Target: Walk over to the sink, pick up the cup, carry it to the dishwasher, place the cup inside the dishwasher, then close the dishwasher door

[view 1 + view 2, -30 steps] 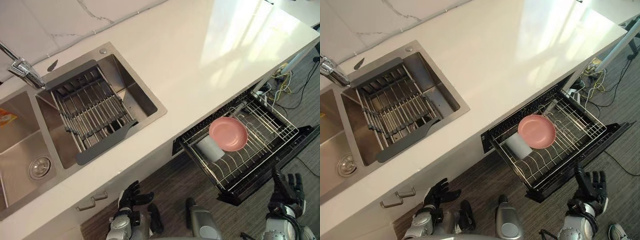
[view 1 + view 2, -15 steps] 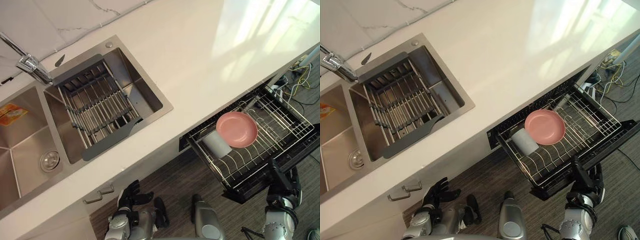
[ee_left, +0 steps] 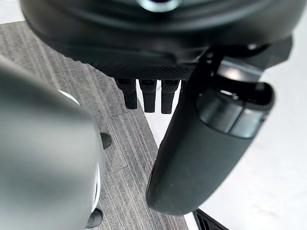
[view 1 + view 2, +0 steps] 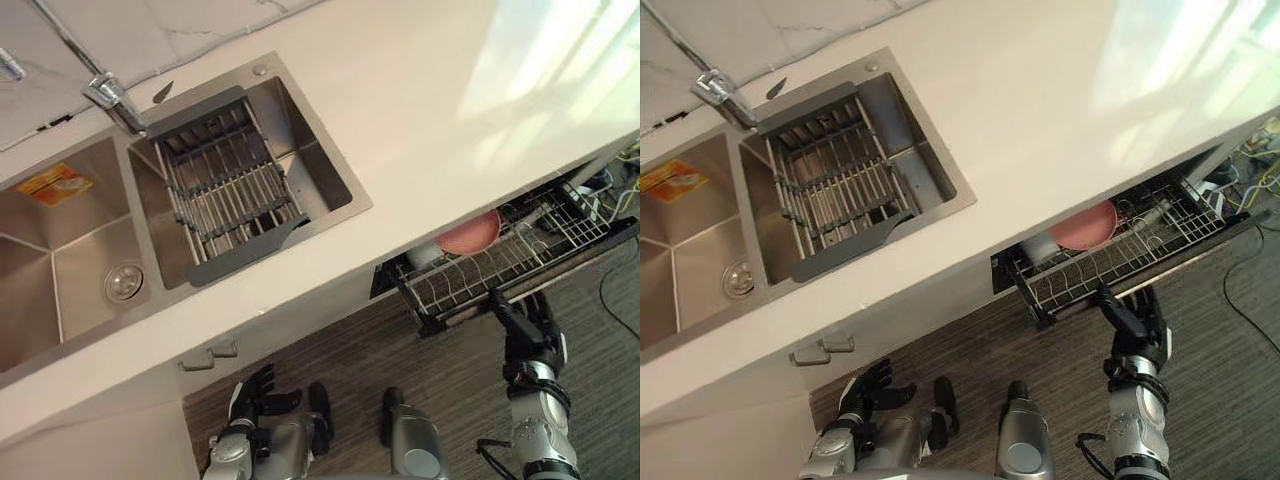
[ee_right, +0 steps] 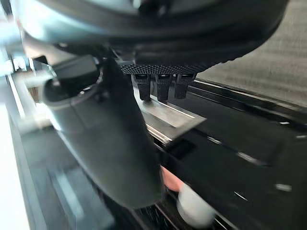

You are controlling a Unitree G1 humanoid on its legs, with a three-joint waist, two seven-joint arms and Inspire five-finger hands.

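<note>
Right hand (image 4: pixel 525 318), fingers straight, is pushing the rack (image 4: pixel 470 285) in, so it's sitting further under the counter (image 4: pixel 400 120) than a second ago, cup (image 4: pixel 1040 247) inside, door probably closing; left hand (image 4: pixel 258 392) hanging relaxed.
</note>
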